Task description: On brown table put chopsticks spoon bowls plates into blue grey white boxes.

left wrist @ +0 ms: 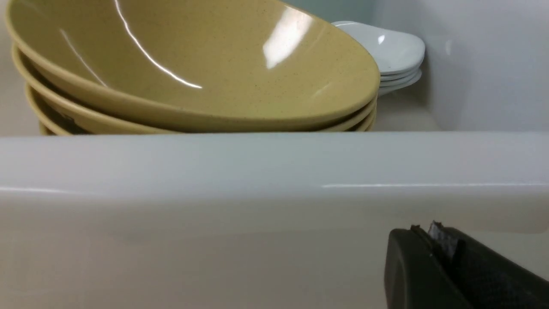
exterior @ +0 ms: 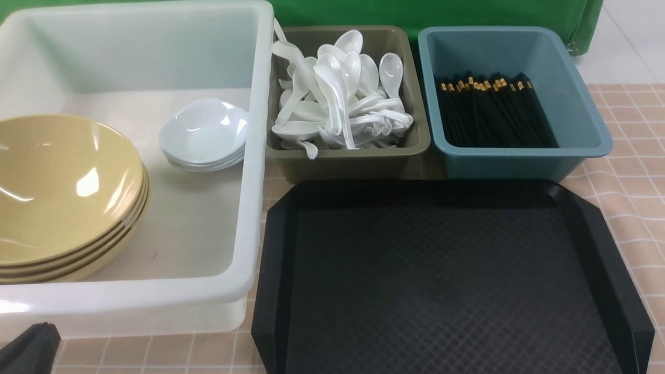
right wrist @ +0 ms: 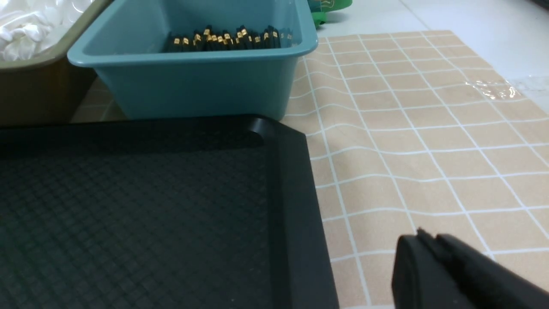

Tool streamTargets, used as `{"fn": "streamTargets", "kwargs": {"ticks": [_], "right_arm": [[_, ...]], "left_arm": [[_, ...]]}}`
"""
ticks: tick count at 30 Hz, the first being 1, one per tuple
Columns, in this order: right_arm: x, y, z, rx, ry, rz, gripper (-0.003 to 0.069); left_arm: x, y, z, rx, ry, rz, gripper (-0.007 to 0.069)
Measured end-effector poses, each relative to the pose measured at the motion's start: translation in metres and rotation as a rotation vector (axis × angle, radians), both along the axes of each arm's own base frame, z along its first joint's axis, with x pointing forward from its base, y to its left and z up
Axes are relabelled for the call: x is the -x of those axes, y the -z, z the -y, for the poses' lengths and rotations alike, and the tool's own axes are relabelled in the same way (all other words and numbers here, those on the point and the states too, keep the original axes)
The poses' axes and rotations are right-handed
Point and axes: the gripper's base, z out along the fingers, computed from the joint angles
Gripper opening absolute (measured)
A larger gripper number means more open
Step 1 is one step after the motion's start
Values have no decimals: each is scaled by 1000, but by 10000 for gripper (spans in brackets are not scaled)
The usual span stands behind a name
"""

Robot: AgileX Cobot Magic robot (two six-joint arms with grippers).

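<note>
Jaws pressed together and empty, the left gripper (left wrist: 433, 234) sits low just outside the white tub (left wrist: 274, 171), the right gripper (right wrist: 424, 240) likewise closed over the table (right wrist: 429, 128) beside the black tray (right wrist: 296, 193).

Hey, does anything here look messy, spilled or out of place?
Mostly tidy. The spoons are heaped loosely in the olive-grey bin, and one pokes over its rim against the white tub. The table covering looks slightly wrinkled.

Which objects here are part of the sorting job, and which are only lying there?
Job:
yellow bowls
white plates
spoons
chopsticks
white tub
olive-grey box
teal-blue box
brown table

Not part:
black tray
green cloth
</note>
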Motion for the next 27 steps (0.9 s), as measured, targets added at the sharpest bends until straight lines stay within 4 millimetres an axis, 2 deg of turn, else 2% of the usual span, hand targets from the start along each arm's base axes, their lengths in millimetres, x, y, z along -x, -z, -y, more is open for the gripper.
{"fn": "streamTargets", "kwargs": {"ticks": [27], "right_arm": [[0, 0, 0, 0, 0, 0, 106]], "left_arm": [[0, 0, 0, 0, 0, 0, 1]]}}
